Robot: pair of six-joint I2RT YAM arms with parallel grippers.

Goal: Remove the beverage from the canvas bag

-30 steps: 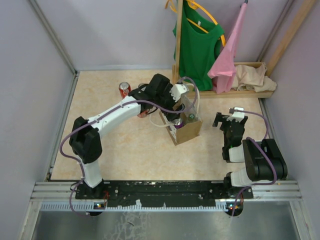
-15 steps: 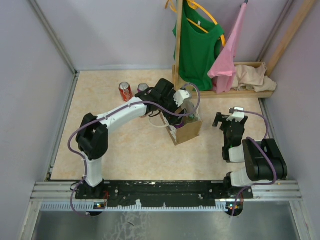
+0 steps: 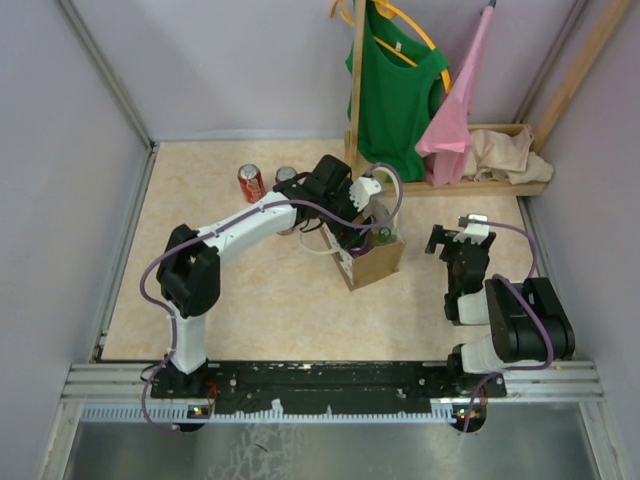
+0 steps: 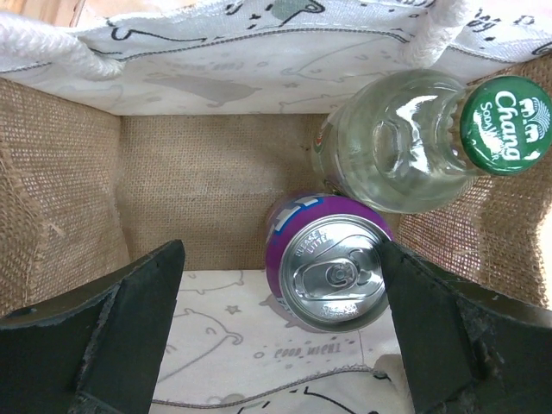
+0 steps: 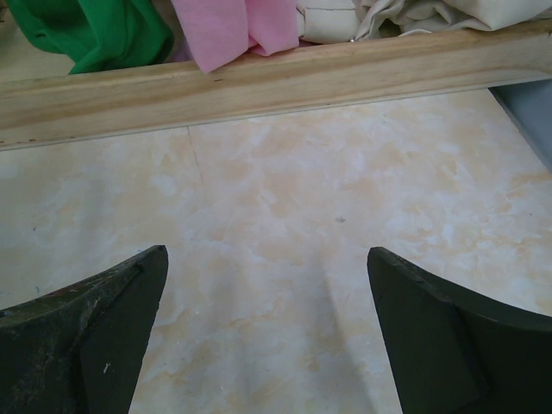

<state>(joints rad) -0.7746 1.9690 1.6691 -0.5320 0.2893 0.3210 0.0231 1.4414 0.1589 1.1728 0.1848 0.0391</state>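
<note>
- The small brown canvas bag with white rope handles point(image 3: 375, 262) stands open at the top.
- Inside it, a purple metal can point(image 4: 332, 274) and a clear glass bottle with a green cap point(image 4: 405, 147) stand upright, side by side.
- The left claw point(image 4: 280, 289) hangs right above the can, its fingers wide apart and empty.
- The right claw point(image 5: 267, 293) is also apart and empty, a short gap to the right of the bag.

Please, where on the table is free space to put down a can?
Bare table lies between the canvas bag and the arm bases, and left of the red can. Crowded: behind the bag by the left arm, and inside it, beside bottle and purple can.
</note>
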